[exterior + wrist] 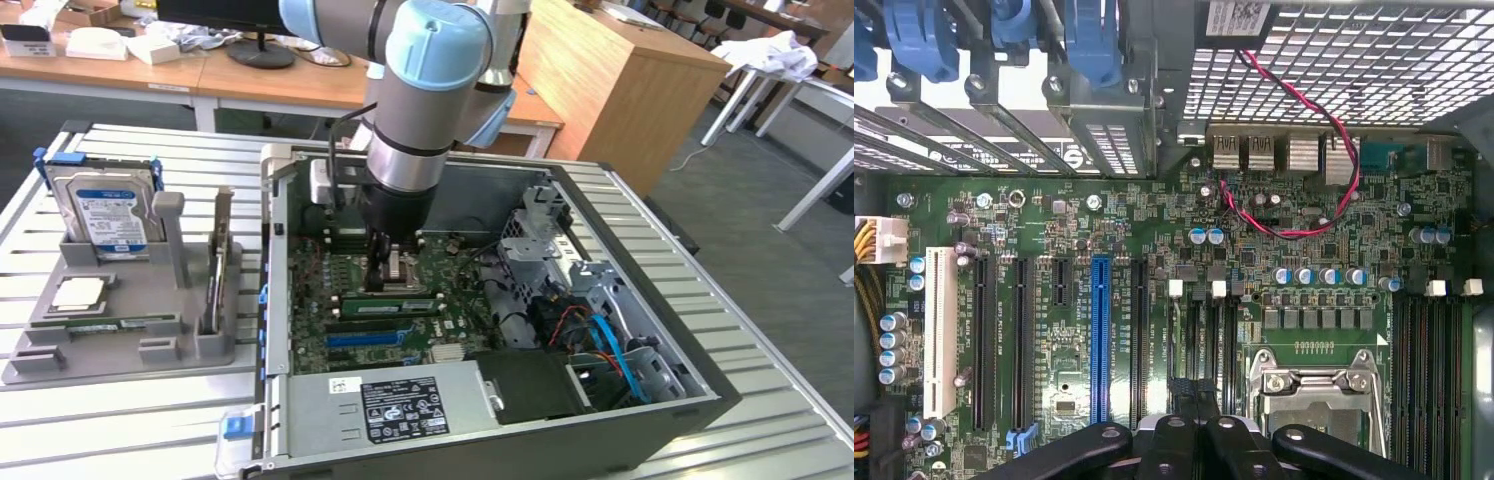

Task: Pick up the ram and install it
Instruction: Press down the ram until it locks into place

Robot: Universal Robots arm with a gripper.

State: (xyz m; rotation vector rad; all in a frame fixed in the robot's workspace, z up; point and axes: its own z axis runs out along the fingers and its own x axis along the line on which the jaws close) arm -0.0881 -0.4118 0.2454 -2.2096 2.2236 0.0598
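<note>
- My tool [387,280] hangs straight down inside the open case [641,300], low over the board [314,300] and just beside the processor socket [400,268].
- My tool stands fully shut. In the wrist view its black links [1194,395] bunch together over the dark memory slots [1204,330], and the tips hide what lies beneath them.
- The ram [391,303] is a green strip with a pale label. It lies on the board right at the foot of my tool, on the side toward the blue slot [367,338].
- I judge it touching or all but touching my tool, but I do not grip it.
- Its long axis runs from the exterior view's left to its right, parallel to the blue slot and crosswise to my arm's downward reach.
- One end points at the case's slotted rear wall, the other at the drive cage [561,240].
- It looks level and seems to sit along a slot, though I cannot tell whether it is fully seated.
</note>
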